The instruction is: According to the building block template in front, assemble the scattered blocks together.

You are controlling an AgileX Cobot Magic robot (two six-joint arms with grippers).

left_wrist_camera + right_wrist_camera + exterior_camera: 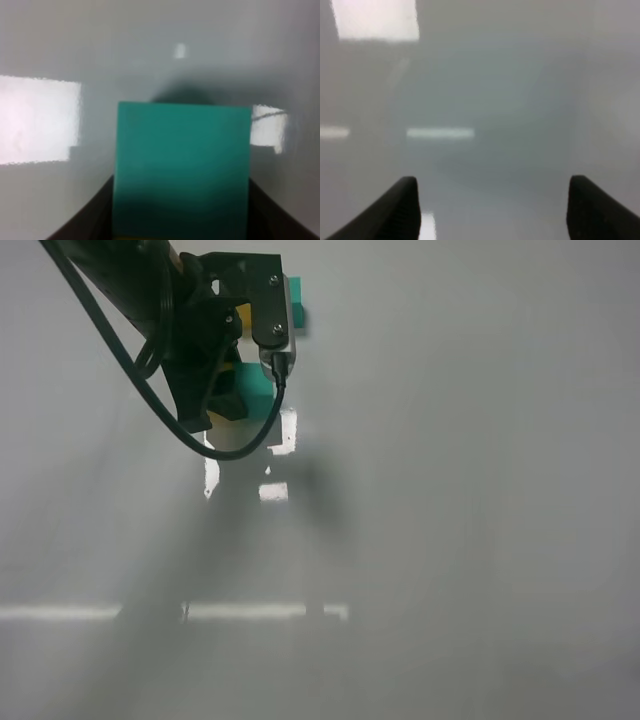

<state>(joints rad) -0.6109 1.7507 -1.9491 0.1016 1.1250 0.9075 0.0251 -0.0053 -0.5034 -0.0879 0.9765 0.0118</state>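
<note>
My left gripper [228, 390] is a little left of the middle of the table, and its arm hides most of the blocks. In the left wrist view the loose teal-green cube [182, 160] fills the gap between the two dark fingers [92, 220], which press on its sides. From above this cube [262, 390] shows beside the gripper, with a strip of the loose yellow cube [228, 418] just left of it. Behind the arm, slivers of the template [298, 316] show, teal on the right and yellow on the left. My right gripper [492, 185] is open and empty over bare table.
The grey glossy table [450, 490] carries bright light reflections near the blocks and a reflected strip across the front. A black cable [200, 440] hangs from the left arm. The right arm is out of the exterior view.
</note>
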